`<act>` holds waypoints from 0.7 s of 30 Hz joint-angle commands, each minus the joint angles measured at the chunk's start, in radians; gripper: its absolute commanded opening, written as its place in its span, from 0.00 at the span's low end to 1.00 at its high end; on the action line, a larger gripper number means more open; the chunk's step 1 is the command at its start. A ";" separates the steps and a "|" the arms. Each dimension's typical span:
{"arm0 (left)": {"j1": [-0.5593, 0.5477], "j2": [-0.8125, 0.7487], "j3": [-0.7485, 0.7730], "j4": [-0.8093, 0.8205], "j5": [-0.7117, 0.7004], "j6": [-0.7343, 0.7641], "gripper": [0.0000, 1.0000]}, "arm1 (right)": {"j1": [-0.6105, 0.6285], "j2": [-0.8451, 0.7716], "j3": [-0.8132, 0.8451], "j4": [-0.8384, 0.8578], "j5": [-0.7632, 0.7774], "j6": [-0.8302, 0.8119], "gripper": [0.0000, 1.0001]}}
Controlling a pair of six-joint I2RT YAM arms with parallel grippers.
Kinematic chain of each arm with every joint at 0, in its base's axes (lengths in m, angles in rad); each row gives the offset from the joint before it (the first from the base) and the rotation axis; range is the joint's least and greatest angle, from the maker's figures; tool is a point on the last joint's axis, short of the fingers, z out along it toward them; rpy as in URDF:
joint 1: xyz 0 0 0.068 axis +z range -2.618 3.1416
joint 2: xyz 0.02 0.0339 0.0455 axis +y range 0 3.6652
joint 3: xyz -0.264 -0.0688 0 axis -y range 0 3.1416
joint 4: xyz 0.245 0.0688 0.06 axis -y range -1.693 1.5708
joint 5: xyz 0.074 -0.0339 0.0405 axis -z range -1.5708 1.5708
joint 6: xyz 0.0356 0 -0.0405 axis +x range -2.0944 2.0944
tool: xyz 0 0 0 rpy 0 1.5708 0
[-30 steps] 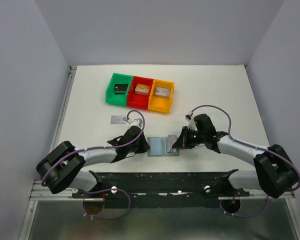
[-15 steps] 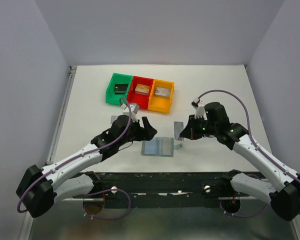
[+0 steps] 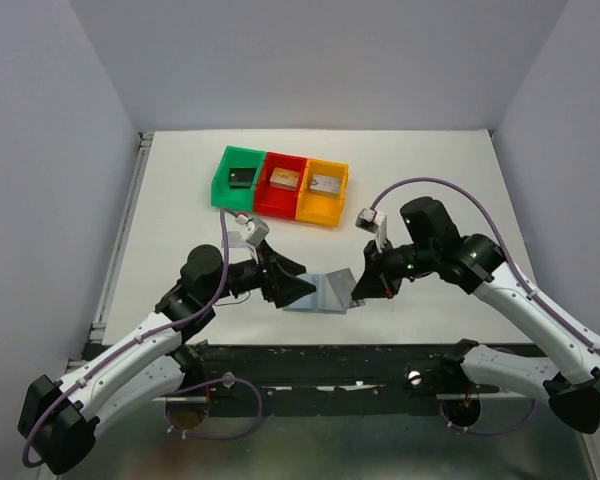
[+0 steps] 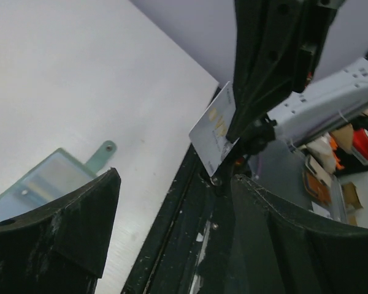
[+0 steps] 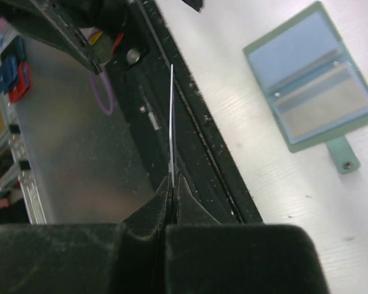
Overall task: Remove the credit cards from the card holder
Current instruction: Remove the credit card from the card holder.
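Right wrist view: right gripper (image 5: pixel 173 181) clamped on 1 card (image 5: pixel 171 116), held edge-on. Open wallet (image 5: pixel 311 86) lies on table (image 5: pixel 282 190). Jaws of left gripper (image 4: pixel 175 184) apart, empty.

I count one card holder (image 3: pixel 325 292), two credit cards (image 4: pixel 213 130) in view, three bins (image 3: pixel 278 207), three blocks (image 3: pixel 242 177), two arms (image 3: pixel 150 340).
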 commanded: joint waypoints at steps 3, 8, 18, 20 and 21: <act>0.006 0.014 0.048 0.131 0.369 0.024 0.83 | 0.126 0.044 0.138 -0.223 -0.104 -0.162 0.00; 0.006 0.051 0.058 0.187 0.441 -0.011 0.77 | 0.195 0.076 0.179 -0.248 -0.056 -0.161 0.00; -0.018 0.077 0.047 0.204 0.477 -0.027 0.69 | 0.235 0.119 0.215 -0.245 -0.019 -0.147 0.00; -0.034 0.089 0.048 0.197 0.475 -0.020 0.67 | 0.247 0.133 0.231 -0.248 -0.015 -0.146 0.00; -0.043 0.094 0.053 0.192 0.475 -0.016 0.66 | 0.252 0.140 0.235 -0.247 -0.015 -0.144 0.00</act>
